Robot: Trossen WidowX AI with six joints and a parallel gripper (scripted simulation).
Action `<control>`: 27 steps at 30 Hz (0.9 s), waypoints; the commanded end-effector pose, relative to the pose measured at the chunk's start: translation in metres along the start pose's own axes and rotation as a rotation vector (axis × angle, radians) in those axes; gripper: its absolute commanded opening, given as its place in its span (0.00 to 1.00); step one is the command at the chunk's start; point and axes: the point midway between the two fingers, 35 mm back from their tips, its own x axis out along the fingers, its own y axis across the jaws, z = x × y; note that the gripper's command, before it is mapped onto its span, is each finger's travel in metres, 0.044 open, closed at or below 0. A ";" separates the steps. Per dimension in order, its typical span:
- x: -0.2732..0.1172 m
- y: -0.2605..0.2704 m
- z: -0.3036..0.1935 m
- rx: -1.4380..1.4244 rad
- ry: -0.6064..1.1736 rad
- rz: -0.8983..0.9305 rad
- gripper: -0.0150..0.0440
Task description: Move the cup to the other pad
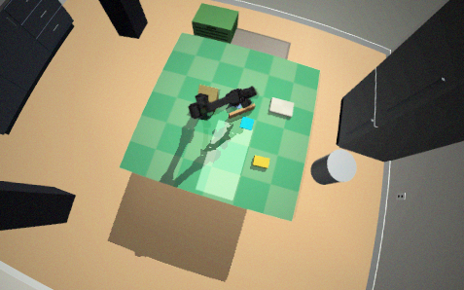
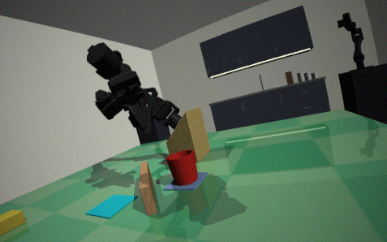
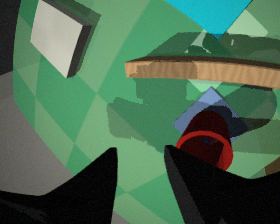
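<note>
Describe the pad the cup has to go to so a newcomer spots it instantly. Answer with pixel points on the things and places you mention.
On the green checkered table [image 1: 286, 180] [image 2: 287, 203], find the upright wooden board [image 1: 242, 111] [image 2: 147, 195] [image 3: 206, 72]. Beside it, across from the red cup [image 2: 183, 168] [image 3: 203, 145], lies the flat cyan pad [image 1: 247, 124] [image 2: 112, 206] [image 3: 211, 14], brighter than the cup's violet-blue one.
</note>
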 end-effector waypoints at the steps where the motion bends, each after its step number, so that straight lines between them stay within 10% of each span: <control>1: 0.026 -0.051 -0.049 0.107 -0.105 -0.395 0.50; 27: 0.037 -0.081 -0.063 0.126 -0.216 -0.528 0.50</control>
